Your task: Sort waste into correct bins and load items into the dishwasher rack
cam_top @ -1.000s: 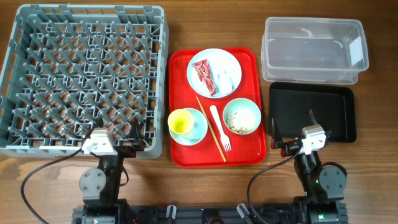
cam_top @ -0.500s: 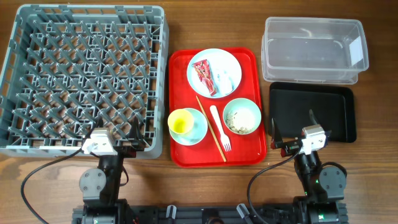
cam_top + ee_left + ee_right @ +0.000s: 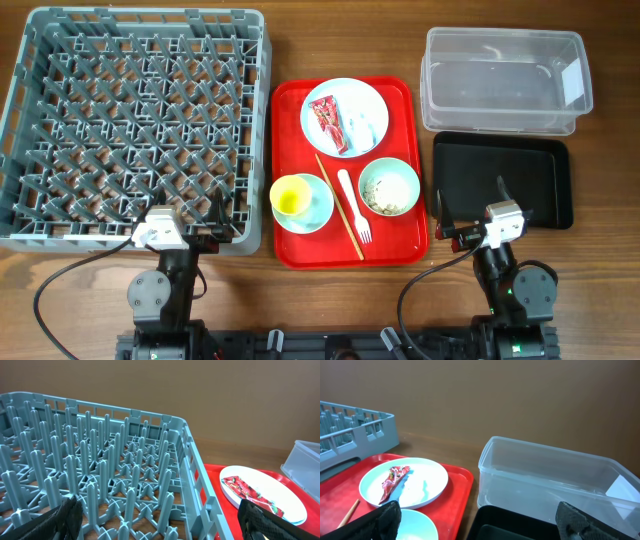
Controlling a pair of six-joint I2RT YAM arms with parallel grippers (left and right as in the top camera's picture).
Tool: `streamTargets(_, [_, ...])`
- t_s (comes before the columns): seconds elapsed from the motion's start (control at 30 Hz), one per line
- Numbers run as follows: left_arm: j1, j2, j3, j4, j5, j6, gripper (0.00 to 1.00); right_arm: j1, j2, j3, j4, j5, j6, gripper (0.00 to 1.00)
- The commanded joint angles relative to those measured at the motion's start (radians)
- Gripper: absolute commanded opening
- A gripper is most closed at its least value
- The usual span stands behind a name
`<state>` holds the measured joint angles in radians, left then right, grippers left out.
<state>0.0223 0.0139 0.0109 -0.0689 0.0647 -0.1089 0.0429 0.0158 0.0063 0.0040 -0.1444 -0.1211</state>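
Note:
A red serving tray (image 3: pixel 398 92) holds a pale blue plate (image 3: pixel 372 102) with a red snack wrapper (image 3: pixel 329 124) and a white scrap (image 3: pixel 360 127). One pale blue bowl (image 3: pixel 402 181) holds rice leftovers (image 3: pixel 383 196). The other bowl (image 3: pixel 318 206) holds a yellow cup (image 3: pixel 291 195). A white fork (image 3: pixel 354 205) and a chopstick (image 3: pixel 338 204) lie between them. The grey dishwasher rack (image 3: pixel 135 125) stands at left. The clear tub (image 3: pixel 504 80) and black tray (image 3: pixel 500 181) stand at right. My left gripper (image 3: pixel 198 213) is open and empty at the rack's near edge. My right gripper (image 3: pixel 470 204) is open and empty over the black tray's near-left part.
The rack (image 3: pixel 100 480) fills the left wrist view, with the plate and wrapper (image 3: pixel 250 493) to its right. The right wrist view shows the plate (image 3: pixel 415 482), the clear tub (image 3: pixel 555 480) and the black tray (image 3: pixel 520 525). Bare wooden table lies along the near edge.

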Motion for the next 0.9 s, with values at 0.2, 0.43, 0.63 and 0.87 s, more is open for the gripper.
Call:
streamTargets(0.2, [-0.001, -0.007, -0.005, -0.005, -0.002, 0.016, 1.00, -0.001, 0.000, -0.001, 0.003, 0.014, 0.009, 1.00])
streamTargets(0.43, [-0.001, -0.007, -0.005, -0.005, -0.002, 0.016, 1.00, -0.001, 0.000, -0.001, 0.003, 0.014, 0.009, 1.00])
streamTargets(0.63, [-0.001, -0.007, -0.005, -0.003, -0.005, 0.020, 1.00, -0.001, 0.000, -0.001, 0.004, 0.014, -0.011, 1.00])
streamTargets(0.87, [-0.001, -0.007, -0.005, -0.001, 0.001, 0.015, 1.00, -0.001, 0.000, -0.001, 0.003, 0.019, 0.013, 1.00])
